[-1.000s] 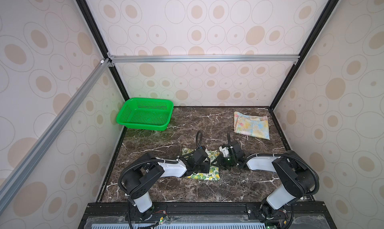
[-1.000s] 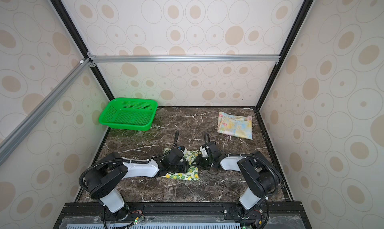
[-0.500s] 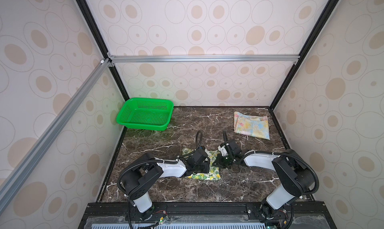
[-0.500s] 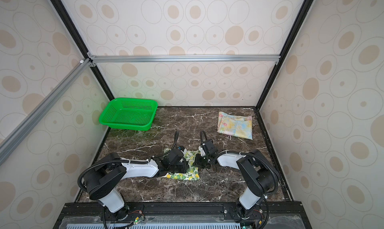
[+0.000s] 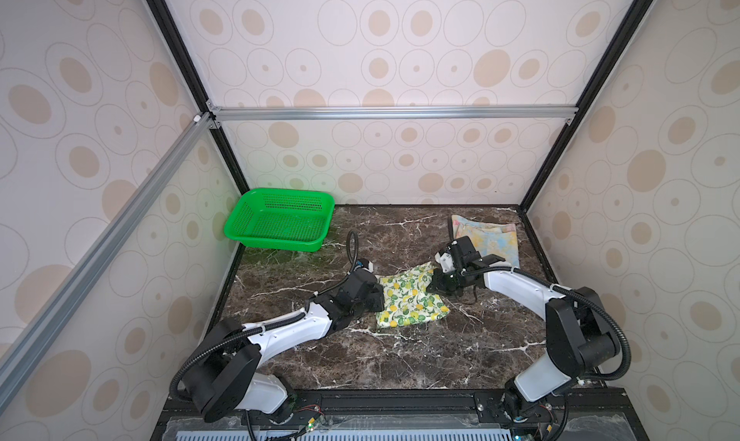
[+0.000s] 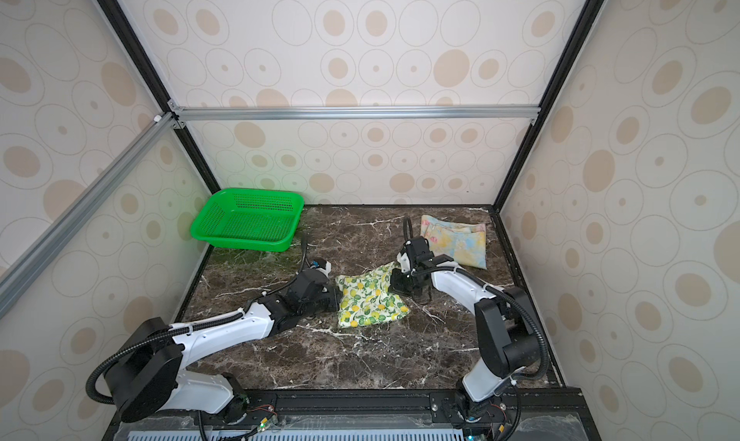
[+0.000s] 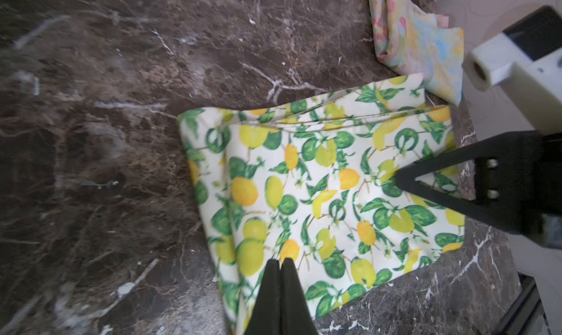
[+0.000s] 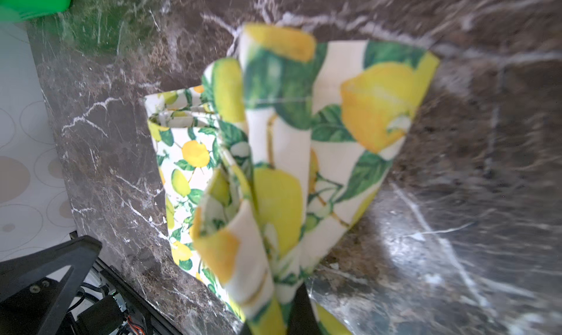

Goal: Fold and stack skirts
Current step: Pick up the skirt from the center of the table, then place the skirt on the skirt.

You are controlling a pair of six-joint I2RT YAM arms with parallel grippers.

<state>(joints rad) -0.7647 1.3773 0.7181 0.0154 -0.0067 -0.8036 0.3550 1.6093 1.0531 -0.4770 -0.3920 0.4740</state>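
Noted cream lemon-print cloth skirt (image 5: 408, 307) pinched tight at one end by right gripper (image 5: 434, 287) only, presumably for folding. Saw pastel floral cloth skirt (image 5: 488, 238) folded at dark marble table's (image 5: 400, 359) far right corner.

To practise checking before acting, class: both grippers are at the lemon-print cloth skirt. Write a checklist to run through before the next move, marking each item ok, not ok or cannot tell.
1. Left gripper shut on the cream lemon-print cloth skirt at its edge: not ok, it is shut on nothing.
2. Right gripper shut on one corner, which is raised: ok.
3. Right gripper's pinch catches every layer: cannot tell.
4. Folded pastel blue-yellow cloth skirt lies flat in the far right corner: ok.
5. Skirts stacked: not ok, they lie apart.
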